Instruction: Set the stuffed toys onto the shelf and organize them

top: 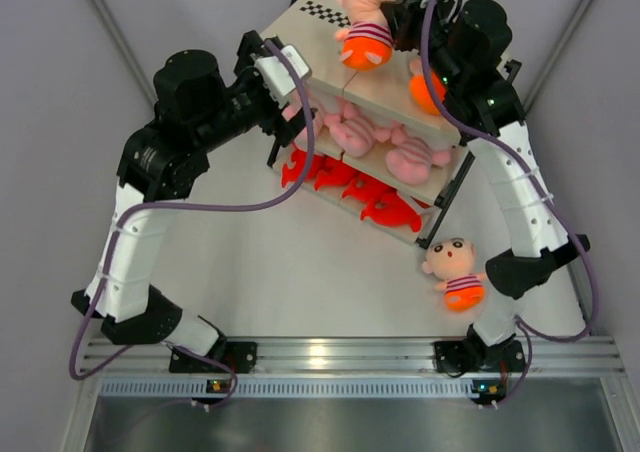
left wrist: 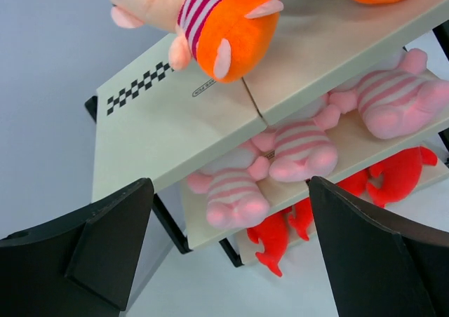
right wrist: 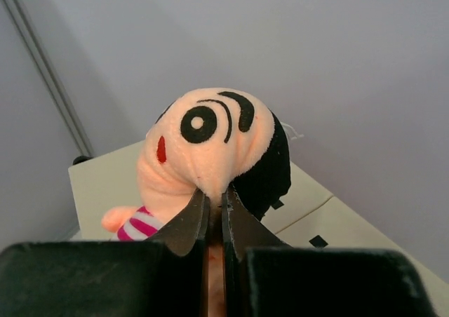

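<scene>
Upper shelf [top: 305,37] board: right gripper [right wrist: 214,194] clamped on doll [right wrist: 203,142] head, seemingly; left gripper [left wrist: 230,184] open, empty, alongside.

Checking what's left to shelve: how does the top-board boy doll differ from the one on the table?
The top-board doll rests on the shelf, head pinched by the right gripper; the table doll lies on the table, ungripped. Both: peach faces, black hair, striped shirts, orange shorts.

The pale grey table [top: 300,272] was occupied by two things: the shelf [top: 300,37] was stood on its far half, and one boy doll [top: 455,272] was laid face up at near right.
</scene>
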Robot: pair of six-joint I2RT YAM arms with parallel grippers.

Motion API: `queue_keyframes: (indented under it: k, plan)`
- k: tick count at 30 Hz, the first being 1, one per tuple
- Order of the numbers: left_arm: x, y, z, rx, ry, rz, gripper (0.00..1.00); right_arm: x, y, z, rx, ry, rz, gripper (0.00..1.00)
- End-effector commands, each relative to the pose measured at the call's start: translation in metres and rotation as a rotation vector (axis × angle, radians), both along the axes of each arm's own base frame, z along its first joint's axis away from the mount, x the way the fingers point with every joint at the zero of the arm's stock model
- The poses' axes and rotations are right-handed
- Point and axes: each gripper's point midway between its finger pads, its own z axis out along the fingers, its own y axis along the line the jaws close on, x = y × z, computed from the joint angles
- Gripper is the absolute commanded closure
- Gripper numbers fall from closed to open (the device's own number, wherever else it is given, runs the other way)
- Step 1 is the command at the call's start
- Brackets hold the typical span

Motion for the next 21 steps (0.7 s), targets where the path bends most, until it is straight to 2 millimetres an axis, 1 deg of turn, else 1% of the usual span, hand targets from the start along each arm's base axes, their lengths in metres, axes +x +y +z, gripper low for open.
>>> queue_keyframes:
  k: [1, 2, 3, 4, 5, 7, 9, 10, 11, 12, 13, 14, 16, 17, 19, 20, 21]
  plan:
    - [-0.012, 0.027, 0.022, -0.038, -0.075, 0.089, 0.02, -0.002, 0.003, 0.031, 0.148, -0.020, 0.076, 1.00]
    - [-0.010, 0.029, 0.015, -0.023, -0.066, 0.098, 0.02, 0.002, 0.001, 0.028, 0.158, -0.003, 0.066, 1.00]
    - [-0.010, 0.031, 0.013, -0.019, -0.062, 0.110, 0.02, 0.004, 0.000, 0.027, 0.173, 0.004, 0.055, 1.00]
    - [-0.013, 0.036, 0.014, -0.019, -0.066, 0.122, 0.02, 0.007, 0.002, 0.021, 0.190, 0.026, 0.059, 1.00]
    - [-0.012, 0.037, 0.009, -0.010, -0.060, 0.125, 0.02, 0.009, 0.002, 0.020, 0.200, 0.032, 0.060, 1.00]
    - [-0.015, 0.039, 0.008, -0.011, -0.057, 0.128, 0.02, 0.015, -0.007, 0.014, 0.230, 0.060, 0.010, 1.00]
    - [-0.016, 0.039, 0.006, -0.011, -0.051, 0.124, 0.02, 0.016, -0.014, 0.011, 0.241, 0.076, -0.026, 1.00]
    - [-0.017, 0.039, 0.006, -0.012, -0.050, 0.125, 0.02, 0.019, -0.015, 0.004, 0.238, 0.093, -0.038, 1.00]
    - [-0.018, 0.040, 0.007, -0.015, -0.052, 0.126, 0.02, 0.018, -0.017, 0.003, 0.241, 0.097, -0.044, 1.00]
    - [-0.018, 0.040, 0.006, -0.014, -0.050, 0.124, 0.02, 0.014, -0.021, 0.006, 0.250, 0.090, -0.056, 1.00]
    - [-0.018, 0.039, 0.006, -0.014, -0.048, 0.124, 0.02, 0.017, -0.023, 0.000, 0.250, 0.105, -0.065, 1.00]
    - [-0.017, 0.039, 0.006, -0.014, -0.048, 0.124, 0.02, 0.016, -0.024, 0.000, 0.250, 0.105, -0.067, 0.99]
    - [-0.017, 0.039, 0.006, -0.016, -0.046, 0.126, 0.02, 0.014, -0.023, -0.001, 0.243, 0.109, -0.058, 0.93]
    - [-0.018, 0.039, 0.007, -0.019, -0.048, 0.121, 0.02, 0.014, -0.024, -0.001, 0.241, 0.111, -0.056, 0.84]
    - [-0.019, 0.039, 0.007, -0.023, -0.046, 0.122, 0.02, 0.013, -0.028, -0.001, 0.241, 0.116, -0.069, 0.73]
    - [-0.019, 0.040, 0.008, -0.025, -0.047, 0.122, 0.02, 0.013, -0.029, -0.001, 0.241, 0.117, -0.074, 0.64]
    - [-0.020, 0.040, 0.008, -0.025, -0.049, 0.120, 0.02, 0.011, -0.032, 0.002, 0.247, 0.110, -0.080, 0.61]
